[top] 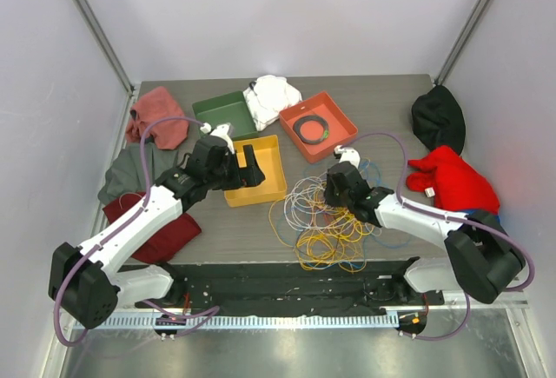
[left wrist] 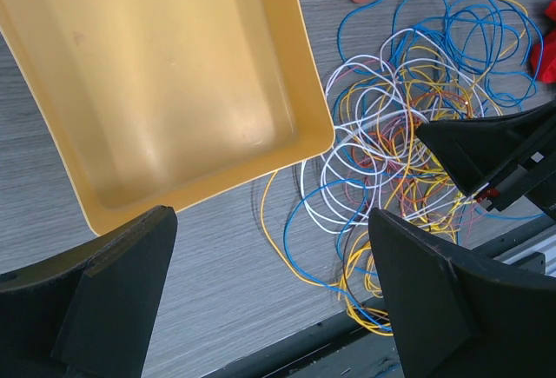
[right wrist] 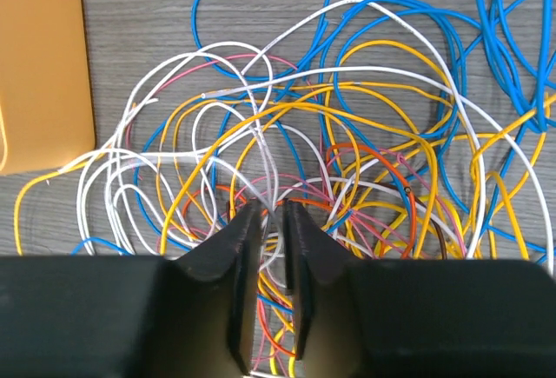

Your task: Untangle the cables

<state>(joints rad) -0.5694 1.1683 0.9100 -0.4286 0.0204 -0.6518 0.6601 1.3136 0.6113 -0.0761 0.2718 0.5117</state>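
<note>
The cables (top: 326, 222) lie as a tangled heap of thin yellow, white, blue, pink and orange loops on the grey table, right of the yellow tray (top: 269, 189). My right gripper (top: 334, 189) is low over the heap's upper part. In the right wrist view its jaws (right wrist: 272, 208) are nearly together, with a white cable (right wrist: 268, 182) running into the narrow gap, above the cables (right wrist: 365, 117). My left gripper (top: 248, 165) is wide open and empty over the yellow tray's near edge. In the left wrist view (left wrist: 269, 217) it sits by the tray's near edge, left of the cables (left wrist: 400, 135).
A green tray (top: 221, 109) and an orange tray (top: 334, 113) holding a black coil (top: 310, 127) stand at the back. Cloths lie around: white (top: 271, 93), pink (top: 158, 113), grey (top: 126, 169), dark red (top: 165, 235), black (top: 437, 116), red (top: 452, 178).
</note>
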